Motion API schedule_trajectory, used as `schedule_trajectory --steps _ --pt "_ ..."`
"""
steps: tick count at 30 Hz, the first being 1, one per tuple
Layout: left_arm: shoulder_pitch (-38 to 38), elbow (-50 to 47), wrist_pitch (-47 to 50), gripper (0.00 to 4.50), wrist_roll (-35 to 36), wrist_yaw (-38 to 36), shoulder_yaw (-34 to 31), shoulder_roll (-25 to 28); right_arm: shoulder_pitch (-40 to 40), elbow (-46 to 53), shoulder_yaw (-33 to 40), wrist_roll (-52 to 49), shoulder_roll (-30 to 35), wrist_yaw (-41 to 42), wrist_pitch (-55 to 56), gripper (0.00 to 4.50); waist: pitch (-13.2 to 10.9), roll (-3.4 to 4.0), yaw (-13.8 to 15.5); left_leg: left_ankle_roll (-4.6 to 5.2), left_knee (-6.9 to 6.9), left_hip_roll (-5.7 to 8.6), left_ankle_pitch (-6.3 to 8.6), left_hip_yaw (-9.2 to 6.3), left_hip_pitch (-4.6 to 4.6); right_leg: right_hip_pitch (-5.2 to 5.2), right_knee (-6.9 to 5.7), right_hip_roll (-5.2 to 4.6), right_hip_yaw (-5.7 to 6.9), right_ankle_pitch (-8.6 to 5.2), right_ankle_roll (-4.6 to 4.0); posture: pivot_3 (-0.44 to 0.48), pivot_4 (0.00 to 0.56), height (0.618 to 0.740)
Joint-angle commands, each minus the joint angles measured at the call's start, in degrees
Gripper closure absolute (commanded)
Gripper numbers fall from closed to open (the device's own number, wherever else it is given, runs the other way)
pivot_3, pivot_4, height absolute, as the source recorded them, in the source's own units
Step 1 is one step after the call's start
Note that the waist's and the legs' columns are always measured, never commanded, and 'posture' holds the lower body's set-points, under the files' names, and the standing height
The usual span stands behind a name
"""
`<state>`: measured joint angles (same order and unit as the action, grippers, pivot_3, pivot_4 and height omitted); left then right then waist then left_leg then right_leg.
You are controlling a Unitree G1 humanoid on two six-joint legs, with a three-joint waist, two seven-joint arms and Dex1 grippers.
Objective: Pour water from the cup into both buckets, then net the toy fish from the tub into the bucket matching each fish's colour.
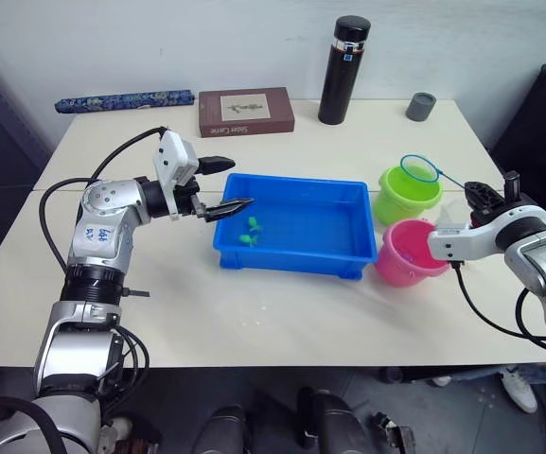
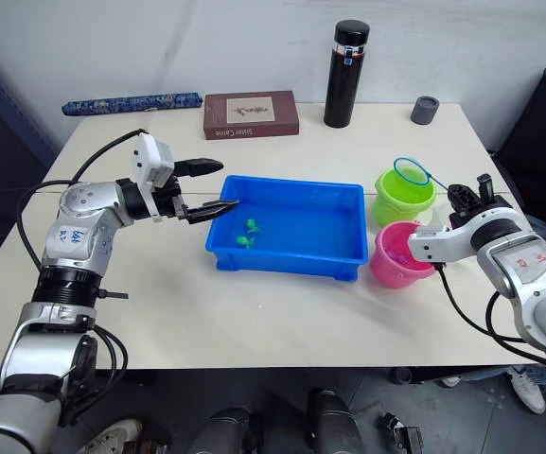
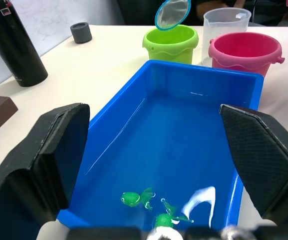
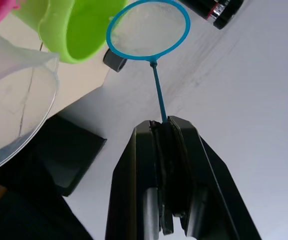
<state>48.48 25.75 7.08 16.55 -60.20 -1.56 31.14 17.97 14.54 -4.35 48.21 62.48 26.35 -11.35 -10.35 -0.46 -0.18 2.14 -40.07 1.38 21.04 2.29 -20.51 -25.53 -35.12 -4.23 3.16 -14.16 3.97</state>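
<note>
Head view: the white tabletop [image 1: 282, 312] is carrying the blue tub [image 1: 296, 227] centrally, buckets at three o'clock. Left tool [image 1: 223, 186] is gaping wide at the tub's nine o'clock. Right wrist view: right tool [image 4: 166, 131] is clamping the net [image 4: 148, 30].

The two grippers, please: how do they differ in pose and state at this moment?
The left gripper is open and empty, its fingers spread at the tub's left end; the right gripper is shut on the net's handle. The left one sits at the tub with two green fish in it; the right one holds the net hoop over the green bucket. Both have two black fingers.
</note>
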Motion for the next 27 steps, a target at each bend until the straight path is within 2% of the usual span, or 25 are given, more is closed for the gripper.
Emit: schedule_trajectory --steps 1,5,10,14,17,27 --pt "-0.9 -3.0 2.2 0.02 2.3 -0.9 -3.0 2.7 5.2 4.9 6.4 -11.9 -4.4 8.7 -5.0 4.5 0.0 0.0 -0.1 -0.01 0.0 -0.02 0.0 0.02 0.04 0.0 -0.02 0.02 -0.02 0.0 0.0 0.0 0.15 0.74" --pt "-3.8 -5.3 6.5 0.02 3.3 -1.0 -4.8 6.4 11.5 7.3 8.5 -27.5 -9.2 21.4 -13.2 4.5 0.0 0.0 0.0 -0.02 -0.01 -0.08 0.0 0.0 0.08 0.0 -0.09 0.04 -0.03 0.0 0.0 0.0 0.15 0.74" --pt "-9.1 -9.7 10.0 0.02 4.9 -1.4 -7.5 10.1 17.2 7.5 5.4 -38.3 -13.0 30.2 -27.4 4.5 0.0 0.0 0.2 0.03 -0.01 -0.04 0.02 -0.07 0.05 0.03 -0.05 -0.07 -0.01 0.0 -0.01 0.0 0.15 0.74" --pt "-13.1 -12.6 12.6 0.02 6.2 -0.8 -9.9 12.1 19.8 6.5 -0.9 -41.3 -14.4 32.9 -35.1 4.5 0.0 0.0 0.1 0.08 0.0 -0.01 0.04 -0.15 0.01 0.02 -0.04 -0.18 0.01 -0.01 -0.02 0.0 0.15 0.74" --pt "-16.2 -14.9 13.4 0.02 6.6 0.7 -11.5 12.8 22.4 5.7 -4.9 -42.7 -17.7 31.7 -40.9 4.5 0.0 0.0 0.0 0.09 0.01 0.0 0.04 -0.16 0.01 0.0 -0.04 -0.2 -0.01 -0.01 -0.02 0.0 0.15 0.74" --pt "-24.9 -22.2 17.6 0.02 9.7 3.6 -15.2 13.7 27.7 -1.6 -13.6 -43.4 -23.9 26.9 -47.4 4.5 0.0 0.0 -0.1 0.1 0.03 0.03 0.05 -0.16 -0.01 -0.04 -0.03 -0.23 -0.02 -0.01 -0.03 0.0 0.15 0.74"
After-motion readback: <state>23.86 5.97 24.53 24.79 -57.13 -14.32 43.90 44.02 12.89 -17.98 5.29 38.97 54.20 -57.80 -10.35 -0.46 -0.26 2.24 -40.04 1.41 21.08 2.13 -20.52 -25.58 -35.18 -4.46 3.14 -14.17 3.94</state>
